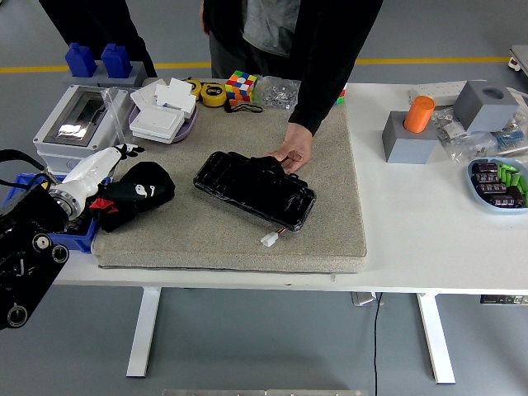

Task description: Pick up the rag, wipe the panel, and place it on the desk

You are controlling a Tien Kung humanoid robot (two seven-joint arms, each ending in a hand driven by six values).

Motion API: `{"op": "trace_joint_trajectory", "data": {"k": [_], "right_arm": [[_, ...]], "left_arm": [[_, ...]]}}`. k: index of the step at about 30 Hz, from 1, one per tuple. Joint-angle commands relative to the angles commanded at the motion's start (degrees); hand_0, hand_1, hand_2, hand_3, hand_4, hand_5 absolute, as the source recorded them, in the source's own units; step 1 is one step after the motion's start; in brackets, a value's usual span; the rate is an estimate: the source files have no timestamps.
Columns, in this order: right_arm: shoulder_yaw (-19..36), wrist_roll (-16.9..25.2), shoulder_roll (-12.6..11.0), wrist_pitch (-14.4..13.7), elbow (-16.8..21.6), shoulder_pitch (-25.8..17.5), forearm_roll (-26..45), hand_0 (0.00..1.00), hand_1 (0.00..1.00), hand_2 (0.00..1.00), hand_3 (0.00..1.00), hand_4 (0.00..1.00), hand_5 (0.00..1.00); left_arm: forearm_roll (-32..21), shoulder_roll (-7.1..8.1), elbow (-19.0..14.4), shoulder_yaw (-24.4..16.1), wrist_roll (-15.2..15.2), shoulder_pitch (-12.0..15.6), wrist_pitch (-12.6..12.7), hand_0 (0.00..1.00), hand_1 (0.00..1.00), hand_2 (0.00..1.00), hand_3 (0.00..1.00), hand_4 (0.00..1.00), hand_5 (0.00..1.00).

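Left arm: nearest the camera, black, coming in from the lower left corner; one arm in view, the right one nowhere to be seen.
Left hand (106, 169): white-shelled, lying on the left end of the black rag; its fingers are spread open and have not closed on the cloth.
Rag (136, 194): one, black, bunched in a heap at the left edge of the mat, touching the hand; it looks to be at the pick-up step, not yet lifted.
Grey box (70, 124): one, with a clear lid, behind the hand at the counter's left end, out of the working path.
Mat (330, 223): one, beige, spread over the counter's left half, likely there to cushion the panel and stop it sliding.
Panel (254, 190): one, black and glossy, lying flat and slanted in the middle of the mat, near the rag but apart from it; a small white plug trails from its near edge.
Person's hand (293, 154): one, reaching from the far side, resting on the panel's far edge, seemingly to steady it for wiping.
Orange cylinder (419, 114): one, upright in a grey block, well to the right.
Blue dish (499, 183): one, at the right edge, holding small dark and green parts.
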Motion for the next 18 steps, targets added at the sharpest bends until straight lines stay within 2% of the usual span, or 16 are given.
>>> {"op": "trace_joint_trajectory", "data": {"k": [8,9,14,15,18], "right_arm": [[-0.1,0.0,0.0,0.0,0.3,0.0,0.3,0.592,0.611,0.565,0.548,0.944,0.393],[-0.2,0.0,0.1,0.0,0.4,0.0,0.4,0.593,0.610,0.566,0.549,0.946,0.393],[-0.6,0.1,0.2,-0.1,0.8,-0.1,0.9,0.593,0.610,0.566,0.549,0.946,0.393],[-0.7,0.1,0.2,-0.1,0.9,-0.1,0.9,0.593,0.610,0.565,0.548,0.946,0.392],[-0.7,0.1,0.2,-0.1,0.9,-0.1,0.9,0.593,0.610,0.565,0.548,0.946,0.392]], "left_arm": [[4.5,-0.71,3.1,1.7,0.4,-1.7,2.3,0.843,0.820,0.835,0.846,0.998,0.514],[5.1,-0.88,3.7,1.9,0.6,-2.0,2.4,0.817,0.787,0.806,0.809,0.998,0.370],[6.3,-1.39,5.7,2.6,0.8,-2.9,3.0,0.817,0.787,0.806,0.809,0.998,0.370],[6.3,-1.46,6.0,2.6,0.8,-2.9,3.1,0.749,0.702,0.727,0.759,0.998,0.224],[5.7,-1.64,6.7,2.8,0.5,-3.2,3.4,0.749,0.702,0.727,0.759,0.998,0.224]]}}
